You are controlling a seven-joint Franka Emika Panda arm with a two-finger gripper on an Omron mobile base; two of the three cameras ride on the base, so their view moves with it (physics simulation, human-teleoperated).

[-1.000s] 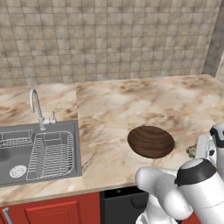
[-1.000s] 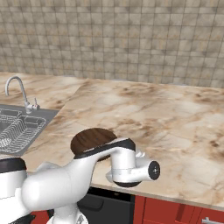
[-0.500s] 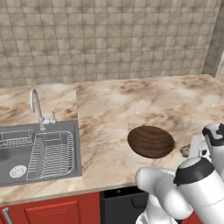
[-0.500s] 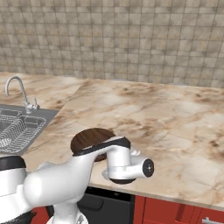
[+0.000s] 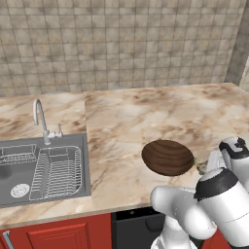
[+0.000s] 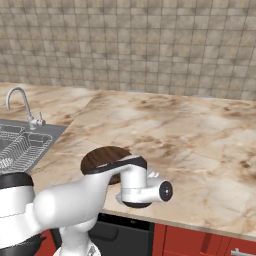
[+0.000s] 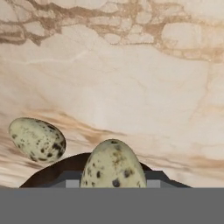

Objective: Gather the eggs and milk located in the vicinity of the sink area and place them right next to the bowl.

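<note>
Right now the gripper (image 7: 113, 186) is clamped on a speckled egg (image 7: 113, 165), which stands upright between the fingertips at the bottom of the hand view. A second speckled egg (image 7: 37, 140) lies on its side on the marble counter (image 7: 131, 78), to the left of the held one in that view and apart from it. Behind the held egg curves the dark rim of the wooden bowl (image 7: 65, 168). From the left base view, the bowl (image 5: 168, 157) sits on the counter well right of the sink (image 5: 41, 168), with a small speckled lump just beside its right edge by the arm's wrist.
</note>
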